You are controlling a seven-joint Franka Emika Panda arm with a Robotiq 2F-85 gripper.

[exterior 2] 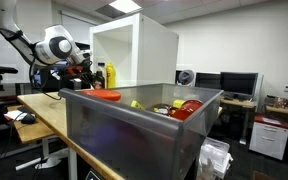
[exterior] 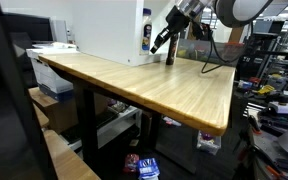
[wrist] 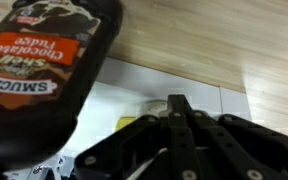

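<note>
My pincer (wrist: 179, 108) is pressed fully together in the wrist view, the two dark fingers meeting with no gap and nothing between them. Just to the left of it sits the chocolate syrup bottle (wrist: 44, 60), dark brown with an orange label. It fills the upper left corner of that view, too close for me to tell whether a finger touches it. Under the fingers is a white panel (wrist: 134, 95) that borders the wooden table top (wrist: 224, 40), and a small yellow scrap (wrist: 129, 122) shows beside the fingers.

In an exterior view the pincer (exterior: 160, 44) hangs at the far end of the table (exterior: 154, 85), just right of the tall white box (exterior: 104, 30). A bottle with a blue and white label (exterior: 146, 32) stands at that box's right edge. I can make out the dark syrup bottle from there, upright on the table beside the pincer.

In an exterior view the near foreground is taken by a grey bin (exterior 2: 134, 135) resting on the table. It holds several things: a flat red round piece (exterior 2: 106, 94) at its far left rim, something yellow (exterior 2: 136, 103) in the middle, and a red item (exterior 2: 187, 106) at the right; the rest is too small to name. The bin is well apart from the pincer (exterior 2: 81, 68), which works at the far left beside the open-fronted white box (exterior 2: 134, 50), with a yellow bottle (exterior 2: 109, 73) standing at the box's left side.
</note>
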